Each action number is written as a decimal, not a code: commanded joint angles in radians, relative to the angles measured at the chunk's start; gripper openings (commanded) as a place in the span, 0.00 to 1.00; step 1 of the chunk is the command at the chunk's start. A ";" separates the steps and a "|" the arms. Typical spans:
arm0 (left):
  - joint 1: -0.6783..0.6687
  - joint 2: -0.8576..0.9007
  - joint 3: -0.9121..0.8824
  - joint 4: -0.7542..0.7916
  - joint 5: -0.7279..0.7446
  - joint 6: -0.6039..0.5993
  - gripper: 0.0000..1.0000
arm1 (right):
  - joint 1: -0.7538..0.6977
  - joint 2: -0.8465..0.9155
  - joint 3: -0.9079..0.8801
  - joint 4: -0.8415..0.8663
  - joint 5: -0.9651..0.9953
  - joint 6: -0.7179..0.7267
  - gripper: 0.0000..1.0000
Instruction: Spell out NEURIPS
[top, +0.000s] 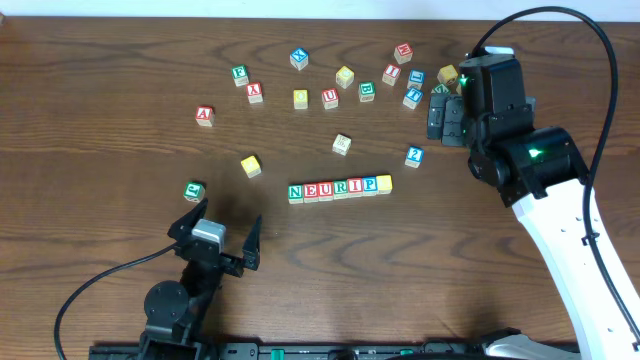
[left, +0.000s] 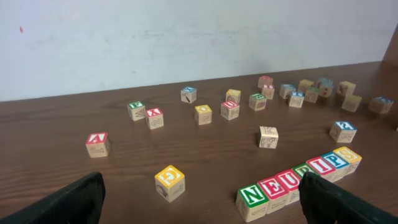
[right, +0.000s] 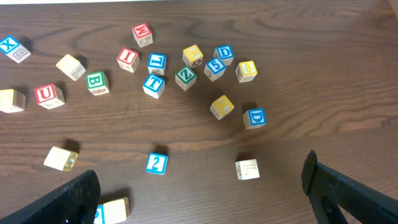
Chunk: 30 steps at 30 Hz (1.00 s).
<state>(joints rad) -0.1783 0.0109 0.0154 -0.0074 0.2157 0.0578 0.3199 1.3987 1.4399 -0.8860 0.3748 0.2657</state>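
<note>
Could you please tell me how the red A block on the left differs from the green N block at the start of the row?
The A block is lettered in red, the N block in green. The A block stands alone, apart from every other cube, while the N block touches its neighbour as the left end of the row. Both are small pale wooden letter cubes resting on the table.

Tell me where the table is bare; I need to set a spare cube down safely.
Bare wood lies left of the red A cube, and in front of the lettered row, between the left claw and the right arm. It is crowded at the back right, where loose cubes cluster beside the right claw.
</note>
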 joint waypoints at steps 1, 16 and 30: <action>0.005 -0.006 -0.011 -0.048 0.039 0.060 0.98 | -0.004 -0.004 0.011 0.000 0.011 -0.013 0.99; 0.005 0.014 -0.011 -0.043 0.035 0.058 0.98 | -0.004 -0.004 0.011 0.000 0.011 -0.013 0.99; 0.005 0.014 -0.011 -0.043 0.035 0.058 0.98 | -0.004 -0.004 0.011 0.000 0.011 -0.013 0.99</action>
<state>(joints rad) -0.1783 0.0235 0.0154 -0.0071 0.2157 0.1059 0.3199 1.3987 1.4399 -0.8860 0.3748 0.2657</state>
